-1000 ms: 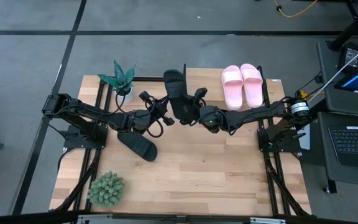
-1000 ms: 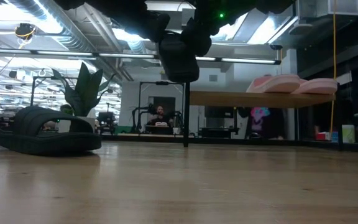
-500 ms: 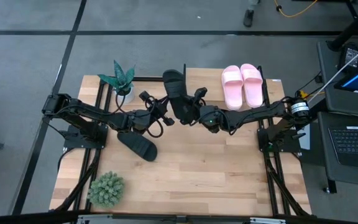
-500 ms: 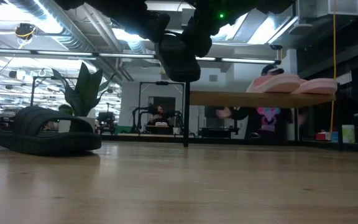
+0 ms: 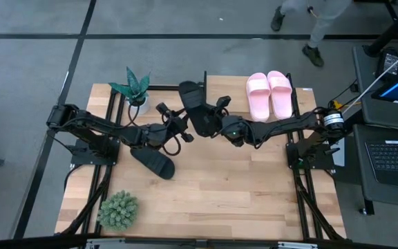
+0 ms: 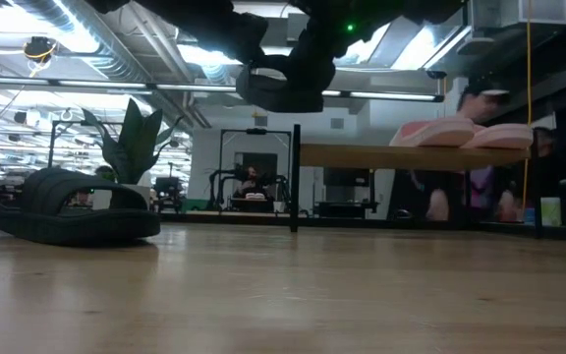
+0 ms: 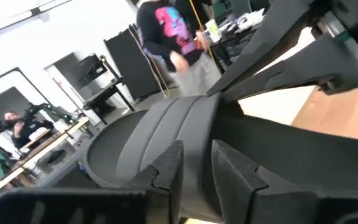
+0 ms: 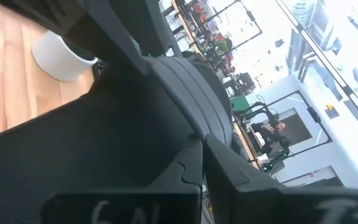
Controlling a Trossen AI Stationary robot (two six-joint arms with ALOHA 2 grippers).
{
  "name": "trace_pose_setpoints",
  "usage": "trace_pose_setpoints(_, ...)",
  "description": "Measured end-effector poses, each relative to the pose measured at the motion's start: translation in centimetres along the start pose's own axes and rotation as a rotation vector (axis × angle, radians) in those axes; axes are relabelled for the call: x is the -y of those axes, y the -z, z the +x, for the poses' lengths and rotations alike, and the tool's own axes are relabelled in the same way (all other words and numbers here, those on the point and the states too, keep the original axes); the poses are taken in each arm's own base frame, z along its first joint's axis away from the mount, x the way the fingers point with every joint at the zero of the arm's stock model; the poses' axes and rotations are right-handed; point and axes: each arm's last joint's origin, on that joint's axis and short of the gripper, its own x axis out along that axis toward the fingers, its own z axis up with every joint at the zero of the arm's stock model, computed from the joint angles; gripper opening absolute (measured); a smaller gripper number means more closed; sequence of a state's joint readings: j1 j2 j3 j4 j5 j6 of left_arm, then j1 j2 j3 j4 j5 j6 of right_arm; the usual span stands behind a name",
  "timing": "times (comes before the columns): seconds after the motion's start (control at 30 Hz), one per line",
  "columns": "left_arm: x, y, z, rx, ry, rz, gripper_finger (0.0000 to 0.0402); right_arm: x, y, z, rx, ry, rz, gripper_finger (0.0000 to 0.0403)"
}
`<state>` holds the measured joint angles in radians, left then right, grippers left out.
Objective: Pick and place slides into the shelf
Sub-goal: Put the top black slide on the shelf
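Note:
A black slide [image 5: 193, 107] hangs in the air between my two grippers, high above the table in the low view [image 6: 281, 87]. My right gripper [image 5: 215, 124] is shut on it from the right. My left gripper [image 7: 197, 171] stands open at its left side, one finger on either side of the slide's edge. A second black slide [image 5: 152, 161] lies sole-down on the table. The pink pair [image 5: 271, 93] rests on the shelf [image 5: 304, 100], a raised board on black posts [image 6: 362, 155]. My right gripper pinches the black slide's edge [image 8: 191, 140] between its two fingers, near the slide's near end. The fingers come level from the table's right. The slide is lifted clear of the table and lies roughly level. Whether my left gripper's open fingers touch the slide, I cannot tell.
A potted leafy plant [image 5: 135, 86] stands at the far left and a round green plant [image 5: 119, 209] at the near left corner. Bare wood [image 5: 240, 187] spreads over the table's near and right parts. A person [image 6: 475, 147] moves behind the table.
The held black slide has tipped from hanging steeply to lying nearer level, and its far end has swung slightly toward the table's left. Both arms have stayed in place. A person has walked across behind the table.

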<state>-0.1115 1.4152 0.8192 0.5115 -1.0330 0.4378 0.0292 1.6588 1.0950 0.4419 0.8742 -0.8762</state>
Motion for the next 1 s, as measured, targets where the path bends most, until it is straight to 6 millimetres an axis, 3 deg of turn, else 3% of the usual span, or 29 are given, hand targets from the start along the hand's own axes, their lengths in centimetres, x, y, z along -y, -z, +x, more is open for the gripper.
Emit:
trace_pose_setpoints(0.23, -1.3, -1.5, -2.1, 0.033, -0.017, -0.033, 0.0108, 1.2, -0.3, -0.5, 0.015, 0.017, 0.008, 0.0006)
trace_pose_setpoints(0.53, -3.1, -2.4, -4.8, 0.038, -0.004, -0.033, 0.0103, 4.1, -0.4, -1.8, -0.024, 0.090, 0.023, 0.0006)
trace_pose_setpoints(1.0, -3.1, -1.2, -5.1, -0.038, -0.009, -0.023, 0.0073, 8.5, 0.7, -4.3, -0.123, 0.124, 0.036, 0.0006)
